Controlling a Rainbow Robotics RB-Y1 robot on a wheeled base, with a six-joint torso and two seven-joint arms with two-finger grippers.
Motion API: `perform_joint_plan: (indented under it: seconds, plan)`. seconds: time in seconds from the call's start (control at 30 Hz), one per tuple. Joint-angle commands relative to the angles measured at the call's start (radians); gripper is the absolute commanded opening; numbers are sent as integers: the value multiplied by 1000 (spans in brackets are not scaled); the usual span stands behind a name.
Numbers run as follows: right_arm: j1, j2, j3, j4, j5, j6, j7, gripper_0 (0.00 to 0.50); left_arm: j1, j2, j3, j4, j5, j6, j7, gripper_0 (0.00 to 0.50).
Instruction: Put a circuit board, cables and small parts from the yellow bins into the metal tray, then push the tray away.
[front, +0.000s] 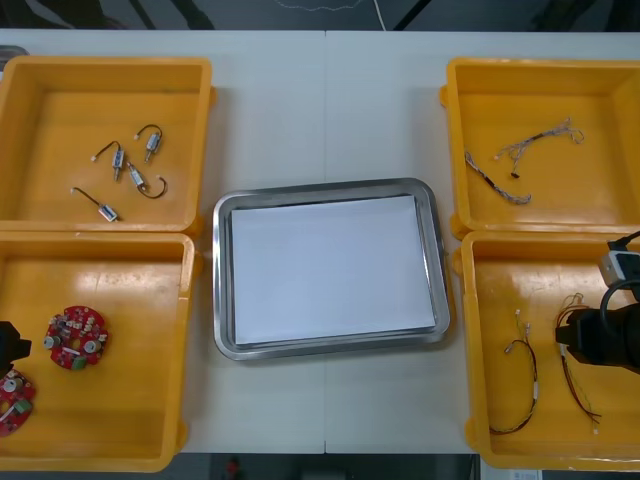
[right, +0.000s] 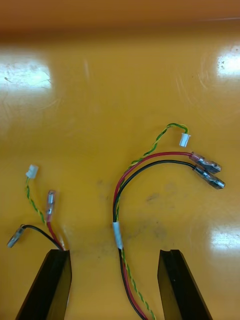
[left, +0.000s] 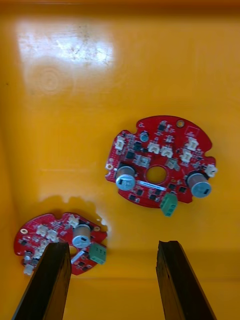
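The metal tray (front: 225, 290), white inside, lies mid-table with nothing in it. My right gripper (front: 590, 345) hangs over the near right yellow bin (front: 480, 330); in the right wrist view it (right: 115, 255) is open, and a red, black and yellow-green cable (right: 120, 235) runs between its fingers. A second such cable (right: 47, 210) lies by one finger. My left gripper (front: 10, 350) is over the near left bin (front: 150, 400), open (left: 112, 247), with one round red circuit board (left: 159, 162) ahead of the fingers and another (left: 62, 240) partly behind one finger.
The far left bin (front: 40, 100) holds several small metal parts (front: 125, 170) with black leads. The far right bin (front: 600, 200) holds twisted cables (front: 520, 160). Two boards (front: 77, 337) sit in the near left bin. Bare table surrounds the tray.
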Motion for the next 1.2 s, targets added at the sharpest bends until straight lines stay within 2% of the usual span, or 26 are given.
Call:
perform_joint_plan:
  seconds: [0.03,0.4,0.67,0.83,1.2]
  plan:
    - [21,13,16,32,12,-45,40,500,61,57,-34,-7,-32,-56,-56,500]
    - [19,13,64,120,27,-122,63,500,81,55,-102,69,-54,-152,-92,500]
    - [22,13,94,132,43,-122,61,500,83,55,-136,85,-92,-160,-93,500]
    - [30,13,104,132,53,-125,61,500,83,55,-165,129,-108,-214,-101,500]
    - [48,13,136,163,66,-197,64,500,84,55,-191,152,-121,-235,-115,500]
